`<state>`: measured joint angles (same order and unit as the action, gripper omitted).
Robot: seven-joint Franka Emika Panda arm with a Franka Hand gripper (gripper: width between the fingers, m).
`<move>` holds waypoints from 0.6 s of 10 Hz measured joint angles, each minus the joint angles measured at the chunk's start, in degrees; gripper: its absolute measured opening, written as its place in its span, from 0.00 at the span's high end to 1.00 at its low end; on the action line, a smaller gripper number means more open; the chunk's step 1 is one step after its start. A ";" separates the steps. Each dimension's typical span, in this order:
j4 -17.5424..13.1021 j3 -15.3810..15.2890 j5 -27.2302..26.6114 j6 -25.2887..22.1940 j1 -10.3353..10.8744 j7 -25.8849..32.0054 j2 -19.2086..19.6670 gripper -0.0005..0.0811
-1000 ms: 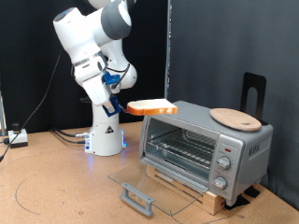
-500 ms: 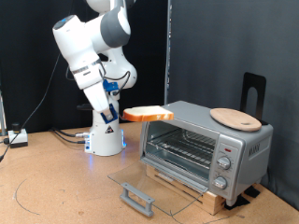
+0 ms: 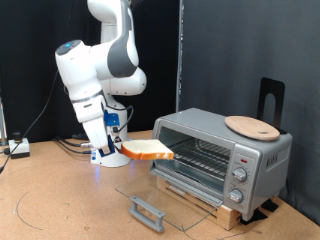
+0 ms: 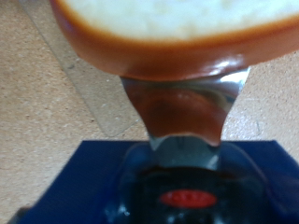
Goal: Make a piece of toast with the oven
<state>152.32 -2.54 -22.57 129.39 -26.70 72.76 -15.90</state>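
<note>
Tool (image 3: 124,150) gripping spatula carrying flat golden-crusted toast (image 3: 148,151), seemingly level

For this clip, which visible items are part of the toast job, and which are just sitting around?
Part of the job:
- piece of toast, on a spatula held in the gripper in front of the oven's open mouth
- oven, glass door folded down, wire rack visible inside

Just lying about:
- round wooden board on the oven's top
- black stand behind the oven
- cables near the robot's base

White arm folded low, forearm angled down, pincer (image 3: 107,149) (fingers clamped on a spatula) at the exterior view's centre-left
</note>
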 joint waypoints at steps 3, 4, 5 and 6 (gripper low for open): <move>1.14 -2.17 -2.42 2.68 2.66 1.45 0.05 0.51; 1.93 -3.26 -3.02 2.98 3.59 1.43 -0.54 0.51; 3.07 -4.41 -3.82 3.56 4.56 1.37 -1.46 0.51; 4.44 -5.76 -4.40 4.17 5.47 0.83 -2.66 0.51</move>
<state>156.76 -8.30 -26.97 133.56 -21.23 73.58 -18.56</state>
